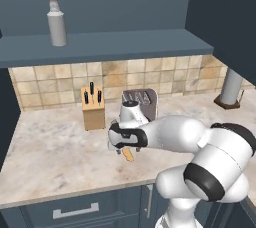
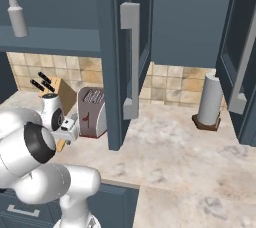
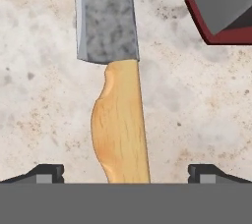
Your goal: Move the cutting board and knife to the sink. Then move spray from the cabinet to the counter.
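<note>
The knife (image 3: 119,125) lies flat on the beige counter (image 1: 50,147), its orange-tan handle toward me and its grey blade (image 3: 106,16) pointing away. My gripper (image 3: 126,174) hangs open just above it, and the handle sits midway between the two fingertips (image 3: 47,173). From the left base view the hand (image 1: 122,139) points down over the handle end (image 1: 129,155). The spray (image 1: 56,19) stands upright on the slate-blue cabinet shelf (image 1: 125,44), seen also as the spray (image 2: 16,9) at upper left. The cutting board and the sink are out of view.
A tan knife block (image 1: 93,107) with black-handled knives and a grey toaster (image 1: 140,103) stand just behind the hand. A cabinet door (image 2: 131,62) hangs open over the counter. A grey roll on a brown base (image 2: 209,102) stands far right.
</note>
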Available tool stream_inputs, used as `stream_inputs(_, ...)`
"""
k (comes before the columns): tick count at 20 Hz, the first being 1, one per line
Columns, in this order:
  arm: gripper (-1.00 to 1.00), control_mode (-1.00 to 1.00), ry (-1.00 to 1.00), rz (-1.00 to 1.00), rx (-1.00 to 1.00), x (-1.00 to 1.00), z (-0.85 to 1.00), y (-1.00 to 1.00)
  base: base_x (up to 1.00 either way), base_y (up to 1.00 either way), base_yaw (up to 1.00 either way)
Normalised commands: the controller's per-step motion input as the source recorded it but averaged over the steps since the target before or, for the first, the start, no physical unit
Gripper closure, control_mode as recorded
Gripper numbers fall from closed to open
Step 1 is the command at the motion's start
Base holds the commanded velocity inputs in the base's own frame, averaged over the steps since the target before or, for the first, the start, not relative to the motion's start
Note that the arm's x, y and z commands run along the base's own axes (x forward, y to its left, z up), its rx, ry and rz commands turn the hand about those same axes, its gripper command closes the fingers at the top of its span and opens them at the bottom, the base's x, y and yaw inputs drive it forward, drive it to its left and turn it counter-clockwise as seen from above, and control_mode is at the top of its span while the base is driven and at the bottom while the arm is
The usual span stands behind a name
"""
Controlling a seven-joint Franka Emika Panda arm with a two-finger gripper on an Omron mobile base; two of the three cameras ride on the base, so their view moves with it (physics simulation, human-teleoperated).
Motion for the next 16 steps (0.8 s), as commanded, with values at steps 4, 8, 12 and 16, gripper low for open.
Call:
stream_inputs(4,-1.0,-1.0,0.0,0.0,0.0,0.15,-0.01,0.0,0.0,0.0,0.0)
stream_inputs(8,-1.0,-1.0,0.0,0.0,0.0,0.19,0.0,0.0,0.0,0.0,0.0)
stream_inputs(12,-1.0,-1.0,0.0,0.0,0.0,0.19,-0.04,0.0,0.0,0.0,0.0)
stream_inputs(16,-1.0,-1.0,0.0,0.0,0.0,0.02,-0.24,0.0,0.0,0.0,0.0)
